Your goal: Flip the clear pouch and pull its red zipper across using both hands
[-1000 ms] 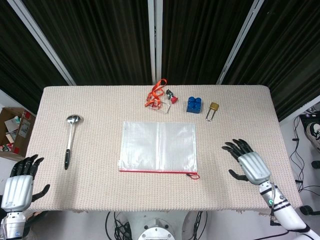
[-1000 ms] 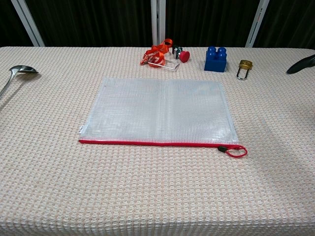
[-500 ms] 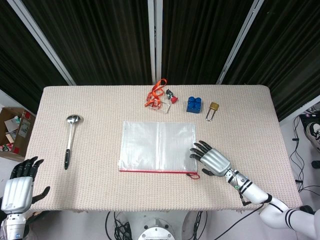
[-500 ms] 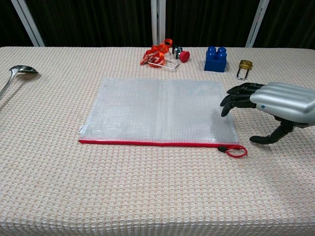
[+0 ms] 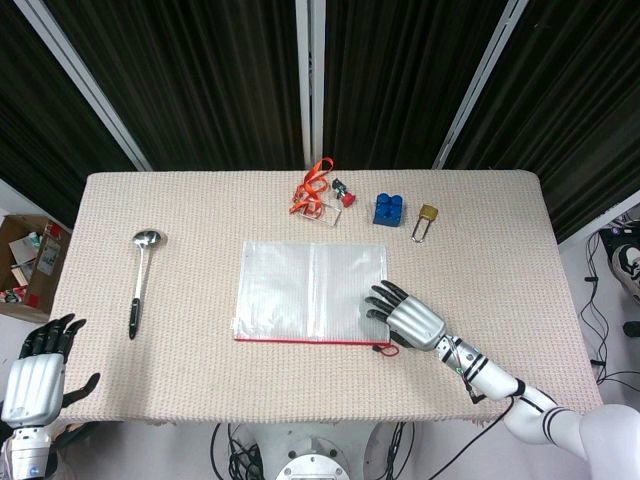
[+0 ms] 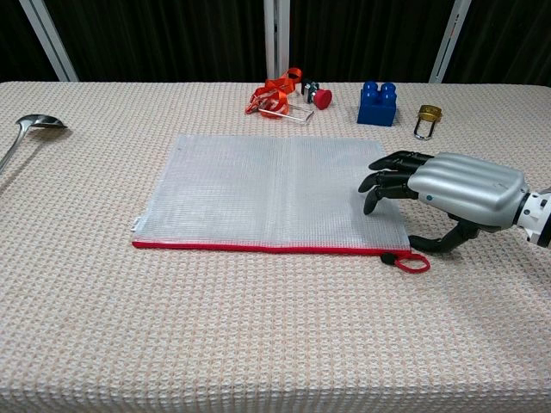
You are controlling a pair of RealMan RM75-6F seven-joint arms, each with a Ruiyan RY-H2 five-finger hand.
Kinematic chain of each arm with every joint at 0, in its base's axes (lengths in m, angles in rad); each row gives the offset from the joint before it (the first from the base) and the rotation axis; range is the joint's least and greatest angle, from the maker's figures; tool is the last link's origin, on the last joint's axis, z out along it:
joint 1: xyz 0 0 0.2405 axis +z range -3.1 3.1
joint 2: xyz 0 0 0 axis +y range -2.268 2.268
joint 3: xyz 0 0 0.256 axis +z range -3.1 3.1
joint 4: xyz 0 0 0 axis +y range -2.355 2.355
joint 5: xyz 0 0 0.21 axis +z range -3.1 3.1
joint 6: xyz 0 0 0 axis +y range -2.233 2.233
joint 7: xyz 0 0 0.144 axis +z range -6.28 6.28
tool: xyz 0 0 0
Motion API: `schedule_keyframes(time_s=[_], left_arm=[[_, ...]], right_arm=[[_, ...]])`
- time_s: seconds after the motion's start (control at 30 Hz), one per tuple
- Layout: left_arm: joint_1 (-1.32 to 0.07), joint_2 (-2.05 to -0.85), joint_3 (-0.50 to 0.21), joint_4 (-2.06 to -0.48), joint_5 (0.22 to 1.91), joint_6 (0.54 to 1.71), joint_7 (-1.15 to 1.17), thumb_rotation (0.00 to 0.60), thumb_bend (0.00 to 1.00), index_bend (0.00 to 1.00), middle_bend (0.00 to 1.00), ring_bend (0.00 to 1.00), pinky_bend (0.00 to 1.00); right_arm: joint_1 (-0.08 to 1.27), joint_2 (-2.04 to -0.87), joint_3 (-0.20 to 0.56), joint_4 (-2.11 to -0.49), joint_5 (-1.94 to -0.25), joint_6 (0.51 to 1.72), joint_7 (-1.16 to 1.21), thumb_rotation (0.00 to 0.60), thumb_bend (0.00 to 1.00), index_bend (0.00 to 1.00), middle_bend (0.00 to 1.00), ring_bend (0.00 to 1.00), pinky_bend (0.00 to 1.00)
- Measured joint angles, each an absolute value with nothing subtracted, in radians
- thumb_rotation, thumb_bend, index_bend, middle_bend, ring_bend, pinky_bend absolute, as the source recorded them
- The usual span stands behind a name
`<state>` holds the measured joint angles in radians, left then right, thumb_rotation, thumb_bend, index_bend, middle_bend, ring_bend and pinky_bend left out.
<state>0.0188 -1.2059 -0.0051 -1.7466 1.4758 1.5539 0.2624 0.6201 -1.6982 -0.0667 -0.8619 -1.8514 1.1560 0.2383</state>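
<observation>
The clear pouch (image 5: 305,290) (image 6: 267,194) lies flat in the middle of the table, its red zipper (image 5: 300,340) (image 6: 258,249) along the near edge. The red pull loop (image 5: 387,349) (image 6: 413,262) sticks out at the pouch's right near corner. My right hand (image 5: 408,320) (image 6: 452,191) hovers over the pouch's right edge with fingers spread onto the plastic and the thumb just beside the pull loop; it holds nothing. My left hand (image 5: 38,375) stays off the table's near left corner, fingers apart and empty, seen only in the head view.
A ladle (image 5: 138,285) (image 6: 21,138) lies at the left. Along the far side sit an orange lanyard with a badge (image 5: 315,190) (image 6: 277,96), a blue brick (image 5: 389,208) (image 6: 378,103) and a brass padlock (image 5: 426,220) (image 6: 425,120). A cardboard box (image 5: 25,262) stands beside the table.
My right hand swept left from the table's right side onto the pouch's right edge. The pouch slid slightly to the left. The left hand barely moved.
</observation>
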Motion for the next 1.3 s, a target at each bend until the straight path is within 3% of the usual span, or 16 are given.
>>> schedule_keyframes(time_s=[0.17, 0.4, 0.5, 0.7, 0.97, 1.13, 1.3], left_arm=[[0.019, -1.206, -0.006, -1.740, 1.478, 1.554, 0.250, 0.600, 0.16, 0.16, 0.10, 0.10, 0.14], [0.019, -1.199, -0.010, -1.736, 1.487, 1.563, 0.242, 0.600, 0.16, 0.16, 0.10, 0.10, 0.14], [0.018, -1.194, -0.013, -1.740, 1.493, 1.568, 0.243, 0.600, 0.16, 0.16, 0.10, 0.10, 0.14], [0.007, -1.198, -0.017, -1.748, 1.505, 1.562, 0.255, 0.600, 0.16, 0.16, 0.10, 0.10, 0.14], [-0.019, -1.207, -0.024, -1.768, 1.521, 1.540, 0.282, 0.600, 0.16, 0.16, 0.10, 0.10, 0.14], [-0.027, -1.207, -0.027, -1.778, 1.524, 1.535, 0.286, 0.600, 0.15, 0.16, 0.10, 0.10, 0.14], [-0.027, -1.216, -0.024, -1.772, 1.525, 1.535, 0.279, 0.600, 0.15, 0.16, 0.10, 0.10, 0.14]], right_arm=[[0.633, -1.758, -0.077, -0.760, -1.862, 1.206, 0.289, 0.600, 0.44, 0.47, 0.26, 0.07, 0.05], [0.638, -1.841, -0.059, -0.603, -1.852, 1.346, 0.383, 0.600, 0.58, 0.72, 0.43, 0.18, 0.12], [0.634, -1.852, -0.037, -0.572, -1.837, 1.424, 0.412, 0.600, 0.55, 0.80, 0.48, 0.19, 0.13], [0.613, -1.787, 0.002, -0.573, -1.822, 1.629, 0.410, 0.600, 0.50, 0.88, 0.49, 0.19, 0.14], [0.563, -1.526, 0.056, -0.647, -1.825, 1.931, 0.247, 0.600, 0.43, 0.95, 0.49, 0.19, 0.12], [0.560, -1.389, 0.090, -0.692, -1.835, 1.998, 0.143, 0.600, 0.37, 0.96, 0.49, 0.19, 0.07], [0.642, -1.364, 0.093, -0.741, -1.890, 1.966, 0.092, 0.600, 0.33, 0.96, 0.49, 0.19, 0.03]])
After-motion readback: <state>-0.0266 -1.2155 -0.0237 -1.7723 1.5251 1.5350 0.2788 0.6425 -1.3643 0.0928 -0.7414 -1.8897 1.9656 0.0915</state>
